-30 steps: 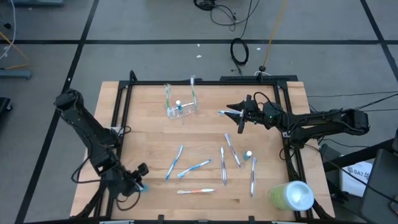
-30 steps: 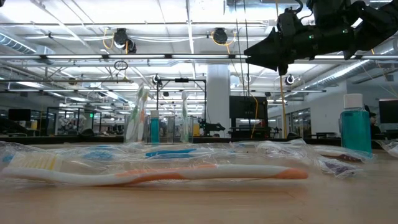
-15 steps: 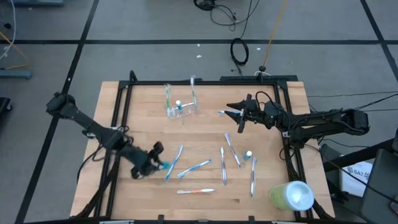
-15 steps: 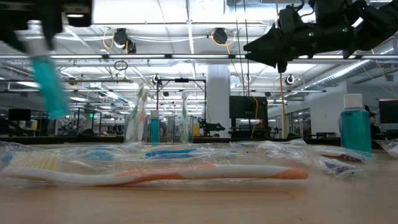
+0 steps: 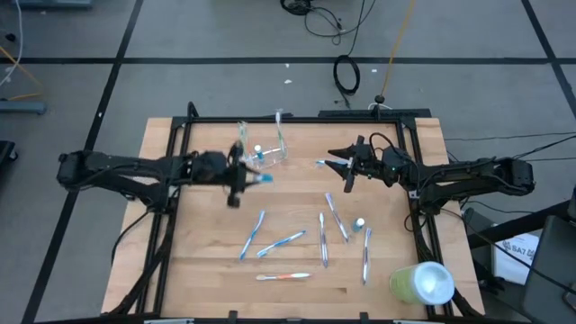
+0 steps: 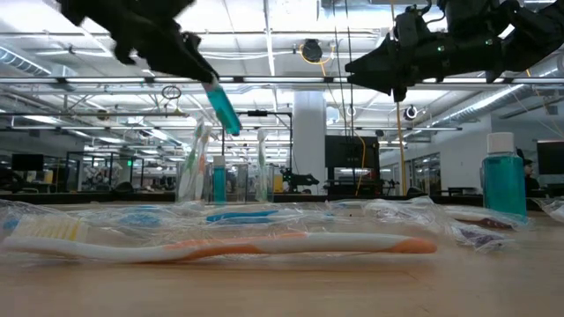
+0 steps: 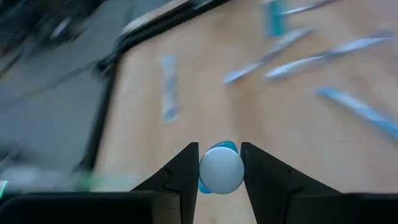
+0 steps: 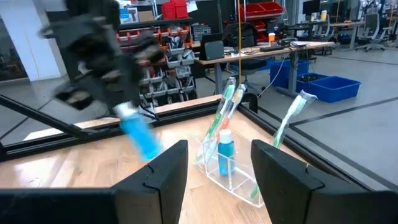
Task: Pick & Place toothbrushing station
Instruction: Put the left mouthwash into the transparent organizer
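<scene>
My left gripper (image 5: 245,177) is above the table just near-left of the clear plastic cup (image 5: 263,155), shut on a small blue tube (image 5: 262,178) with a white cap. The cup stands on the far part of the table and holds upright toothbrushes (image 8: 225,107) and a small blue tube (image 8: 225,152). Several wrapped toothbrushes (image 5: 281,242) lie flat and a white-capped tube (image 5: 359,223) stands upright on the table's near half. My right gripper (image 5: 347,167) is open and empty, above the table right of the cup; its fingers (image 8: 166,169) point toward the cup. My left gripper pinches the tube's white-capped end (image 7: 221,169) between its two fingers. The fingers come from the table's left, slanting down, and lie along the tube. The tube's blue end (image 6: 223,109) sticks out past the fingertips, tilted down, clear of the table.
A large lime-green cylinder with a white end (image 5: 421,283) lies at the near right corner. A black frame (image 5: 297,118) edges the table's far side and both short sides. A wrapped toothbrush (image 5: 326,163) lies under the right gripper.
My left gripper has swung from the table's near left corner toward the far edge and right, up to the cup, carrying the blue tube clear of the table. The tube has gone from hanging nearly upright to tilted.
</scene>
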